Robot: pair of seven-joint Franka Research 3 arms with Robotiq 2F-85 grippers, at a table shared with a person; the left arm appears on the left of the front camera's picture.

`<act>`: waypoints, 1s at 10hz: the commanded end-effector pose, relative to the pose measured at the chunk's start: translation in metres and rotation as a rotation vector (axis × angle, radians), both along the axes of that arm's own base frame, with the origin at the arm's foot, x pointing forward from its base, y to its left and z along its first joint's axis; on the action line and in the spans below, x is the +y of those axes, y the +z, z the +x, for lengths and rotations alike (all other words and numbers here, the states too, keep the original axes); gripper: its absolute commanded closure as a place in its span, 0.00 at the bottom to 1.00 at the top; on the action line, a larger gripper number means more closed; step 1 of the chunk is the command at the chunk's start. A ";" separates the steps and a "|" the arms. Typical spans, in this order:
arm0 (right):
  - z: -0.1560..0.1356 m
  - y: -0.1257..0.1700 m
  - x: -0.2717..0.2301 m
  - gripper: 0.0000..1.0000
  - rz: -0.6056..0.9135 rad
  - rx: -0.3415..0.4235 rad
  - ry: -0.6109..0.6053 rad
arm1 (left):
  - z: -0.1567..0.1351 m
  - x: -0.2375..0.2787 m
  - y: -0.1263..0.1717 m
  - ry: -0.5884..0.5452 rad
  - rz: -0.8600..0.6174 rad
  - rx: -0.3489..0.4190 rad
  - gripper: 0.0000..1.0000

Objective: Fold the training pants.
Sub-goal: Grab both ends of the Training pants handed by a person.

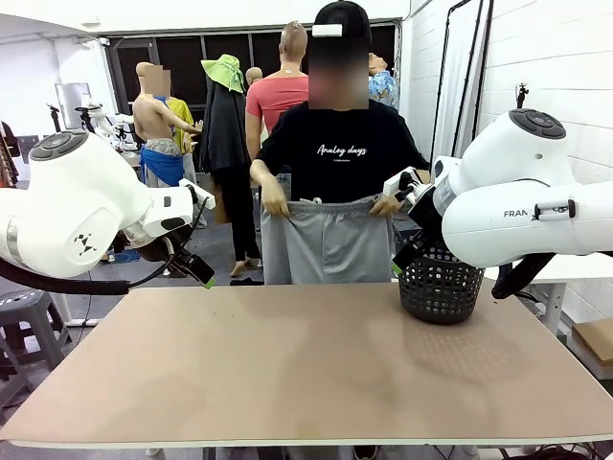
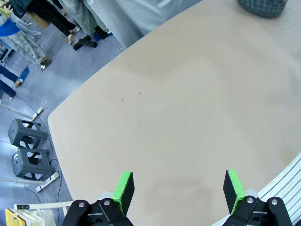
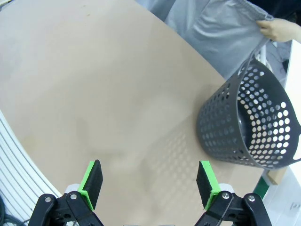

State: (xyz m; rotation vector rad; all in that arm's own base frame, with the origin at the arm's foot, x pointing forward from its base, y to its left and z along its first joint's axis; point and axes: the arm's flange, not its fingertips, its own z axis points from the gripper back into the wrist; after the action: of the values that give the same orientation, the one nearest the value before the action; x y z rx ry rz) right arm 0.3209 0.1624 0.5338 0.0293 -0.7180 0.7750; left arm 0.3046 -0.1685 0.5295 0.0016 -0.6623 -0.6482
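Nearest the camera, the left gripper point(image 2: 178, 184) hangs over the bare table point(image 2: 188, 117) with its 2 green pads spread wide and nothing between them. The right gripper point(image 3: 149, 178) stands likewise, jaws wide apart and empty, above the tan tabletop. In the front view both are raised off the table near its far corners, the left gripper point(image 1: 198, 265) at the left side, the right gripper point(image 1: 407, 251) at the right.

Just beside the right gripper, on the table's far right part, stands a black mesh basket point(image 1: 441, 285), upright; what lies inside it is hard to make out.

Beyond the far edge, well apart from both grippers, the training pants point(image 1: 326, 240) hang in the air between them. A person point(image 1: 342, 144) holds them up by the waistband, 1 hand point(image 1: 275, 203) at each end of it, the other hand point(image 1: 386, 204) near the basket. The legs drop behind the table's far edge, and the grey cloth touches neither gripper.
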 end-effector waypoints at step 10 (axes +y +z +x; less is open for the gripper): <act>0.000 0.000 0.001 0.00 0.000 -0.002 0.004 | 0.000 0.000 0.000 -0.010 0.007 -0.002 0.00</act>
State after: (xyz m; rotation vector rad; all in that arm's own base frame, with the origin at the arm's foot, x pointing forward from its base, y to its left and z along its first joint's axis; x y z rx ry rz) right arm 0.3209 0.1624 0.5338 0.0293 -0.7180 0.7750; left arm 0.3046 -0.1685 0.5295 0.0016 -0.6623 -0.6482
